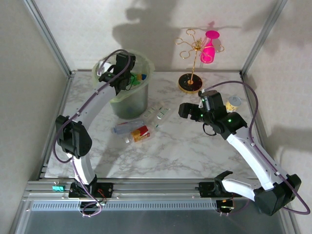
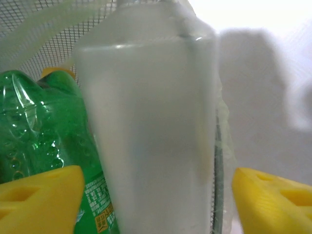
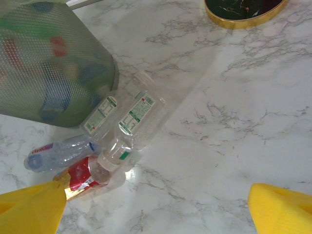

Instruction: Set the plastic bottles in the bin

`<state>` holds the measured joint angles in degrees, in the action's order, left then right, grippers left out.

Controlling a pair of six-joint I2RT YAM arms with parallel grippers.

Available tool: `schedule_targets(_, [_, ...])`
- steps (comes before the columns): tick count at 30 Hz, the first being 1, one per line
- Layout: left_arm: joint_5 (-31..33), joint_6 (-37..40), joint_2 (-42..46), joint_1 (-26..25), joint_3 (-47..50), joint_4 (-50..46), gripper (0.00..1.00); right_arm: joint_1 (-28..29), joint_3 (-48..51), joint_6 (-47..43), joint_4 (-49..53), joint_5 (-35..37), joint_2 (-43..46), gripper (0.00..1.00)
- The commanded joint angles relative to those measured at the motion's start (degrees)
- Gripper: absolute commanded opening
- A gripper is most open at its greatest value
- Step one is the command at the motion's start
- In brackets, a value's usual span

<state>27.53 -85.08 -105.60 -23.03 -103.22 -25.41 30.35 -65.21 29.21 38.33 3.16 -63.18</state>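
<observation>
The bin (image 1: pixel 129 105), a pale-green bucket, stands at the back left with several bottles inside. My left gripper (image 1: pixel 124 73) hangs over its mouth. In the left wrist view its yellow fingers (image 2: pixel 41 195) stand apart on either side of a blurred whitish bottle (image 2: pixel 151 122), with a gap on each side; a green bottle (image 2: pixel 39 126) lies beside it. On the table by the bin (image 3: pixel 48 63) lie two clear green-labelled bottles (image 3: pixel 131 122), a bluish one (image 3: pixel 53 153) and a red-labelled one (image 3: pixel 80 175). My right gripper (image 1: pixel 187 111) hovers open to their right, holding nothing.
A gold wire stand on a black round base (image 1: pixel 189 83) holds a pink goblet (image 1: pixel 209 46) at the back right. A yellow-and-white can (image 1: pixel 233 103) sits behind my right arm. Metal frame posts edge the table on both sides.
</observation>
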Motion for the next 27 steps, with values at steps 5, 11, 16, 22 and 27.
schedule_targets(5, [-0.91,4.56,6.19,0.48,-3.61,-0.46,0.94,-0.26,-1.73,-0.74,-1.06,-0.92,-0.98,0.96])
schedule_targets(11, [-1.60,12.18,9.98,0.53,-5.77,-1.36,0.96,-0.22,-3.14,-0.97,-0.74,-0.95,-1.24,0.96])
schedule_targets(16, [-11.65,22.93,14.76,0.89,-3.21,1.46,0.87,-0.25,-3.53,-1.08,-0.44,-1.03,-0.98,0.96])
schedule_targets(22, [-2.09,50.93,24.06,-11.92,-0.49,1.14,0.88,-0.21,-2.56,-0.94,0.10,-1.88,-0.29,0.96])
schedule_targets(27, [-0.74,68.81,32.51,-22.19,10.19,1.24,0.89,-0.28,-2.47,-1.45,0.94,-1.49,-0.07,0.95])
